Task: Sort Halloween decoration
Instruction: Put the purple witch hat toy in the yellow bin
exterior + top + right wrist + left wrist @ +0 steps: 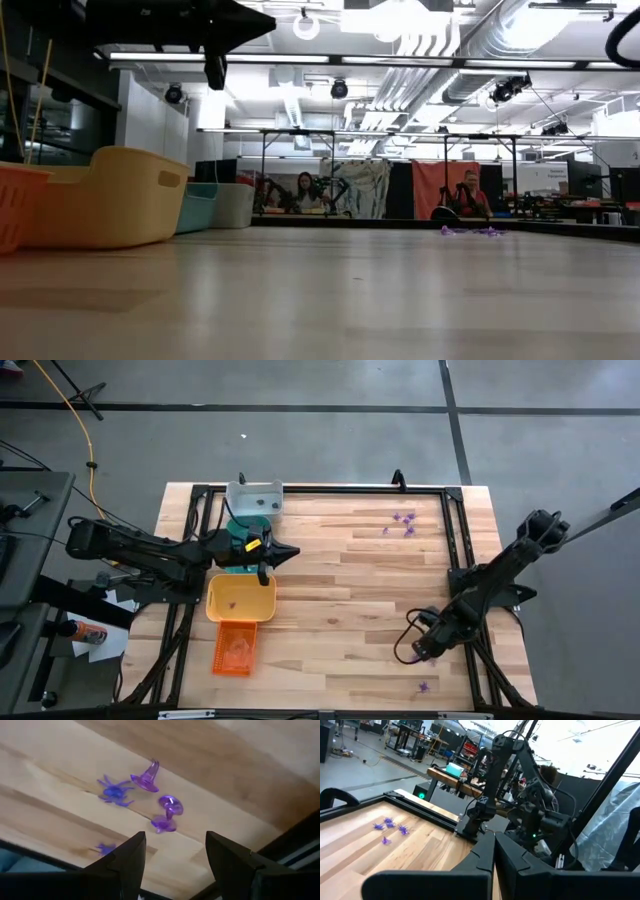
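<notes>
The right hand (172, 860) hangs just above the desk (350, 600) near its front right corner, fingers half open and empty. Directly ahead of the fingertips lie purple trinkets: a spider (115, 791), a witch hat (146, 777) and a mushroom-like piece (167, 813). More trinkets (403, 523) lie well beyond. Take one piece only: centre the gap over the mushroom-like piece, descend straight, then close. The left hand (283, 551), closed and empty, waits over bare table by the teal bowl.
</notes>
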`<action>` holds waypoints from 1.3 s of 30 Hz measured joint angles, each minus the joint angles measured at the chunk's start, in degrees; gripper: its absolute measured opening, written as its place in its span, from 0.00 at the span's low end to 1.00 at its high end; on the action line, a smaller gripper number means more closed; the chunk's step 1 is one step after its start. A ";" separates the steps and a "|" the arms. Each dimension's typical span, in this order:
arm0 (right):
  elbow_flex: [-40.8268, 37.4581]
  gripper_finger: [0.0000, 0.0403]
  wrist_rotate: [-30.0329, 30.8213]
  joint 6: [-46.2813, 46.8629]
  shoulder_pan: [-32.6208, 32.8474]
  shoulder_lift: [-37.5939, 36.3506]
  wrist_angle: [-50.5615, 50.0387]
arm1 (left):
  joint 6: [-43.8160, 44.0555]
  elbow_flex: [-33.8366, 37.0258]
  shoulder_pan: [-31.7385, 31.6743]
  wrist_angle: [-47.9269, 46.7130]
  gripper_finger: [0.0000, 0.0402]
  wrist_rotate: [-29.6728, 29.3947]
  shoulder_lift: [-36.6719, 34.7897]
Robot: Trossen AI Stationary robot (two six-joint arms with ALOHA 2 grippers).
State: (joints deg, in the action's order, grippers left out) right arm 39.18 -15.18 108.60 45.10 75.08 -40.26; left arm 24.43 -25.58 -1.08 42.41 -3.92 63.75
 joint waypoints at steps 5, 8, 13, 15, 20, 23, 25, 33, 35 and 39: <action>0.00 0.49 -1.80 0.43 -0.03 4.11 5.40 | 0.06 0.00 0.00 -0.04 0.00 0.00 -0.01; 0.00 0.49 -2.06 -0.13 -0.04 6.42 6.76 | 0.84 0.00 0.00 -0.06 0.00 0.00 -0.01; 0.00 0.49 -2.03 0.67 -0.04 8.91 5.69 | 1.04 0.00 0.00 -0.06 0.00 0.00 -0.01; 0.00 0.49 -1.96 0.97 -0.04 9.48 5.69 | 1.02 0.00 0.00 -0.06 0.00 0.00 -0.01; 0.00 0.49 -1.89 1.15 -0.04 10.49 5.66 | 1.06 0.00 0.00 -0.08 0.00 0.01 -0.01; 0.02 0.45 -0.90 2.62 -0.04 10.54 4.75 | 1.06 0.00 0.00 -0.08 0.00 0.02 -0.01; 0.02 0.40 0.15 3.50 -0.04 10.54 3.99 | 1.06 0.00 0.00 -0.10 0.00 0.02 -0.01; 0.02 0.14 1.08 3.67 -0.04 10.54 3.63 | 1.19 0.00 0.00 -0.13 0.00 0.02 -0.01; 0.02 0.10 0.54 3.51 -0.05 10.54 3.63 | 2.01 0.00 0.00 -0.13 0.00 0.04 -0.01; 0.02 0.06 0.39 3.49 -0.04 10.54 3.11 | 2.10 0.00 0.00 -0.15 0.00 0.03 -0.01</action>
State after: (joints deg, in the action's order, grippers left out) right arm 39.20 -14.79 112.09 45.06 85.62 -37.15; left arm 26.54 -25.58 -1.08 42.26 -3.89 63.75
